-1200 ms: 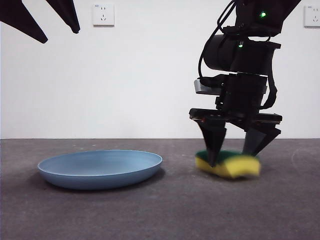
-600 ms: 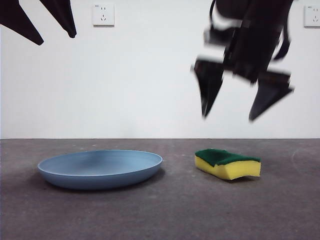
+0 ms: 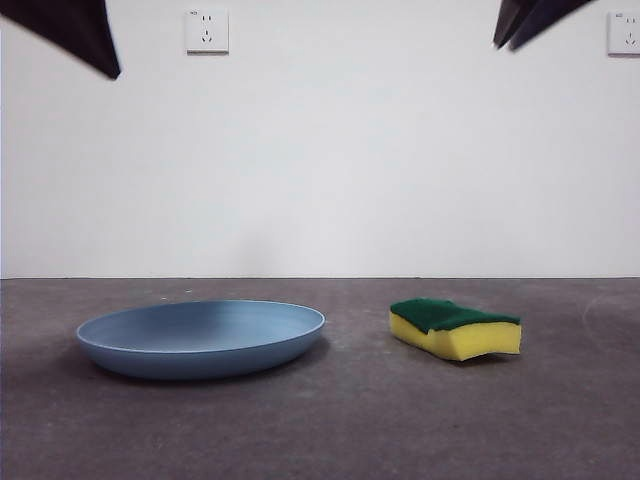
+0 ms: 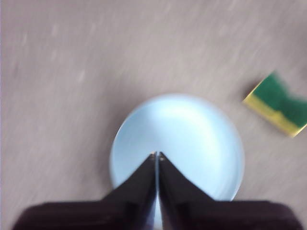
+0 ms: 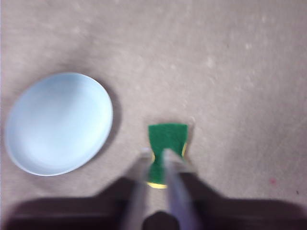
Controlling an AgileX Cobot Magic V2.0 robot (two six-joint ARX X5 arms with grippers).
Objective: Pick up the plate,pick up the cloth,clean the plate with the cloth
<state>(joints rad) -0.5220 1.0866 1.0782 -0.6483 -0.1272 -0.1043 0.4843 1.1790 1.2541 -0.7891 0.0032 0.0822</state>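
The light-blue plate (image 3: 200,337) lies flat on the grey table at the left; it also shows in the left wrist view (image 4: 177,143) and the right wrist view (image 5: 57,122). The cloth, a yellow sponge with a green top (image 3: 455,327), lies on the table to the right of the plate, apart from it, and nothing holds it. It shows in the right wrist view (image 5: 167,141) and the left wrist view (image 4: 280,108) too. My left gripper (image 4: 157,154) is shut and empty, high above the plate. My right gripper (image 5: 156,153) hangs high above the sponge and is blurred.
In the front view the arms show only as black tips at the top left corner (image 3: 80,35) and the top right corner (image 3: 530,18). A white wall with two sockets (image 3: 206,30) stands behind the table (image 3: 340,420).
My right gripper has let go of the sponge and risen from it to the top right corner. The sponge now rests on the table. The left arm's tip has shifted slightly.
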